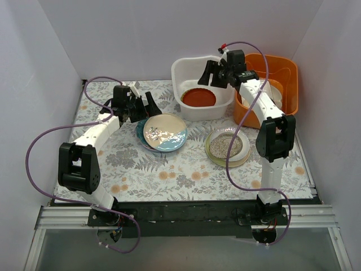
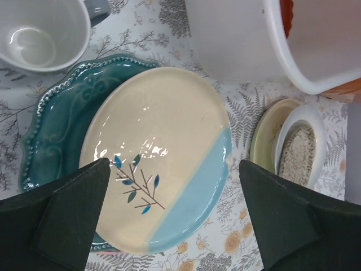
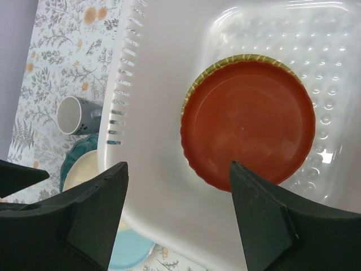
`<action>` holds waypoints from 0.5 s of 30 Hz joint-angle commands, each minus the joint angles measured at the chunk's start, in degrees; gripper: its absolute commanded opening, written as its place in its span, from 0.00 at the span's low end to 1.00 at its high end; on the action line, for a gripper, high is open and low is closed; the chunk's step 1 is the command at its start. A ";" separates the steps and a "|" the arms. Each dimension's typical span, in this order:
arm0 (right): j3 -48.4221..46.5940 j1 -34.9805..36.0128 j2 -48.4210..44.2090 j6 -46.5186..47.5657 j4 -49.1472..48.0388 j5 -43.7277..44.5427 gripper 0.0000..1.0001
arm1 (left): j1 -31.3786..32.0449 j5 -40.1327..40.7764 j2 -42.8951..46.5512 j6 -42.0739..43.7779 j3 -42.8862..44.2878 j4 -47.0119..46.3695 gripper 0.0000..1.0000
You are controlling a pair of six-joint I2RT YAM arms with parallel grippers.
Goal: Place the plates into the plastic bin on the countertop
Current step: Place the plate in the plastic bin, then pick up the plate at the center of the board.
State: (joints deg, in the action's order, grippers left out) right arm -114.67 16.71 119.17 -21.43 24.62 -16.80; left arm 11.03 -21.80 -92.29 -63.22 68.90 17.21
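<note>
The white plastic bin (image 1: 186, 72) stands at the back of the countertop (image 1: 169, 169). In it a red plate (image 1: 198, 97) lies on a yellow plate (image 3: 225, 62). My right gripper (image 1: 210, 74) hangs open and empty above the bin's near wall (image 3: 152, 186), red plate (image 3: 248, 121) just ahead. My left gripper (image 1: 144, 108) is open over a cream-and-blue plate (image 2: 163, 141), which rests on a scalloped teal plate (image 2: 53, 130). A speckled plate (image 1: 227, 144) tops a second stack right of centre.
An orange tub (image 1: 285, 70) with a white dish (image 1: 275, 90) in it stands right of the bin. A small grey cup (image 2: 39, 34) sits beside the teal plate. White walls close in the left, back and right sides.
</note>
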 commanded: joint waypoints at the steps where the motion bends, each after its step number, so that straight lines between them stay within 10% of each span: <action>1: 2.52 1.22 -4.47 1.04 -3.96 -2.63 0.80 | -0.30 4.13 4.13 0.82 -1.49 2.82 0.98; 15: 16.93 3.41 -13.70 0.34 -11.52 -9.39 0.79 | -0.39 7.65 5.54 -1.02 -6.32 4.67 0.98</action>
State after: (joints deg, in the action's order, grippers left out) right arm -100.71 19.62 110.96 -20.86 18.24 -22.76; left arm 11.03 -15.35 -89.67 -63.53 63.96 20.88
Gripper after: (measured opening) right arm 0.795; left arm 0.981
